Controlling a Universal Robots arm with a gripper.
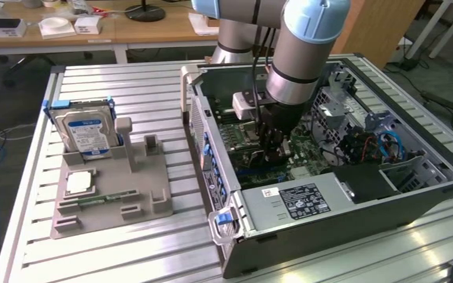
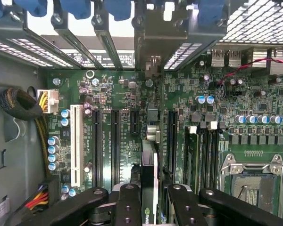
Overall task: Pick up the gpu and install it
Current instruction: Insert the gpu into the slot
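Gripper [image 1: 276, 154], centre of the exterior view, reaches down into one open computer case [image 1: 415, 194], its fingers [image 2: 127, 207] half closed on the gpu [image 2: 149, 188], held edge-on above the motherboard [image 2: 118, 99] between the dark slots. One hard drive [image 1: 89, 132] stands on the grey fixture [image 1: 144, 183] at the exterior view's left, with one memory stick [image 1: 101, 199] lying flat and one square silver chip [image 1: 81, 181] beside it.

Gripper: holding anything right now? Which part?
Yes. The gripper holds the gpu edge-on, jaws closed on its upper edge, with the card lowered into the open computer case over the motherboard slots.
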